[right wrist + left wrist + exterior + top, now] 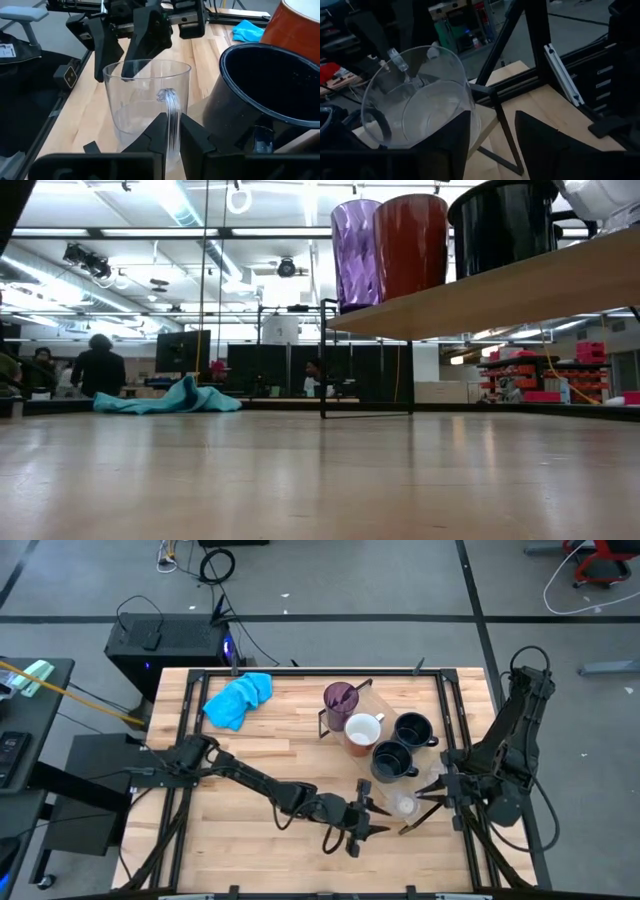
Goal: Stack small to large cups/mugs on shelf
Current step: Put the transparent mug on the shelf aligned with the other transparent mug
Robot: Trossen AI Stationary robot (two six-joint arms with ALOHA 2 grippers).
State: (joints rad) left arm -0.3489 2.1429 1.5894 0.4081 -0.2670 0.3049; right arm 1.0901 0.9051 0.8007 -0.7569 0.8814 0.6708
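The shelf (384,702) slants across the table's far right. On it stand a purple tumbler (340,700), a mug (362,730) that is white inside and red-orange outside, and two dark mugs (412,730) (392,760). At the shelf's near end, a clear handled glass (403,805) stands upright. My right gripper (432,795) is shut on it from the right. My left gripper (372,818) is open, close against the glass's left side, and the glass (415,105) is outside the gap between its fingers. My right gripper pinches the glass's clear handle (170,107) between its two fingers. It comes from the table's right side, slanting a little downward. The glass stays upright, and the gripper hides its base. My left gripper has one finger (454,137) at the glass wall; whether it touches, I cannot tell.
A blue cloth (240,698) lies at the far left of the table. The nearer dark mug (270,85) stands right beside the held glass. The shelf's black wire frame (505,125) runs under its near corner. Bare wood lies at the table's left and near side.
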